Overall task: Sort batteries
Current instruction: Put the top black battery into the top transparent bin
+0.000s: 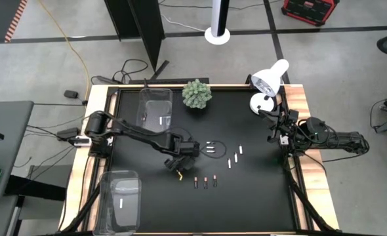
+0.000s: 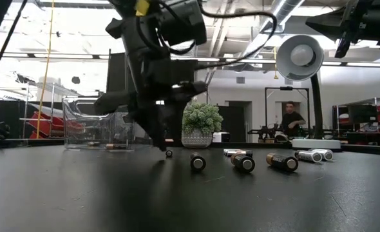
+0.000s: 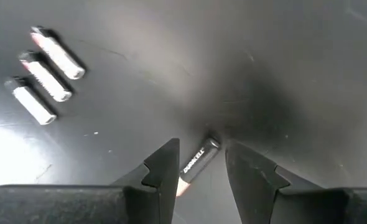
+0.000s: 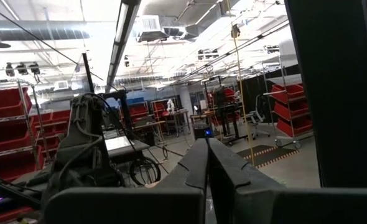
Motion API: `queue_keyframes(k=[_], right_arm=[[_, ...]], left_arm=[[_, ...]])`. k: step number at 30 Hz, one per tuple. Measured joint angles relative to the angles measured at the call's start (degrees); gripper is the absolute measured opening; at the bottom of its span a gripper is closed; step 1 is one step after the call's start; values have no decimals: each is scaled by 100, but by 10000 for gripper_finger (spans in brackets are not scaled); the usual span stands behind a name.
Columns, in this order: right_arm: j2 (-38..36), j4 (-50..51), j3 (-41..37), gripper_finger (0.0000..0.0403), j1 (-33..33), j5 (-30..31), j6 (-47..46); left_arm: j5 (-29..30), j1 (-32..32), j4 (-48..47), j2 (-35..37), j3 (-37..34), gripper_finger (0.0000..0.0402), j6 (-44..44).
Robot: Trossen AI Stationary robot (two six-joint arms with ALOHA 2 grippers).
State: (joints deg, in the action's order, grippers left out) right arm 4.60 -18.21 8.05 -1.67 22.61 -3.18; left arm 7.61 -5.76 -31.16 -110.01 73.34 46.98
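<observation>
My left gripper (image 3: 199, 177) is open and low over the table's middle (image 1: 179, 167). Its fingers stand on either side of a dark battery with a copper end (image 3: 196, 163) that lies flat on the black mat; I see no touch. Three dark batteries (image 1: 205, 182) lie in a row just to its right, and they show up front in the low view (image 2: 243, 162). Several white batteries (image 1: 235, 157) lie scattered farther right. Three batteries (image 3: 45, 76) lie side by side in the left wrist view. My right gripper (image 4: 207, 163) is shut and raised at the table's right edge (image 1: 275, 128).
A clear bin (image 1: 155, 108) stands at the far left with a white battery (image 1: 161, 120) inside. A second clear bin (image 1: 120, 200) sits at the near left corner. A small potted plant (image 1: 197, 94) and a white lamp (image 1: 267, 85) stand along the far edge.
</observation>
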Motion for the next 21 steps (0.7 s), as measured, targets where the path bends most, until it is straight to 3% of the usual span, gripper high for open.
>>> queue_keyframes(k=[13, 21], right_arm=[[0, 17, 0, 31, 0, 0, 33], [-1, 17, 0, 31, 0, 0, 26]], left_arm=[[193, 123, -81, -236, 26, 124, 285], [141, 155, -109, -241, -22, 65, 208]])
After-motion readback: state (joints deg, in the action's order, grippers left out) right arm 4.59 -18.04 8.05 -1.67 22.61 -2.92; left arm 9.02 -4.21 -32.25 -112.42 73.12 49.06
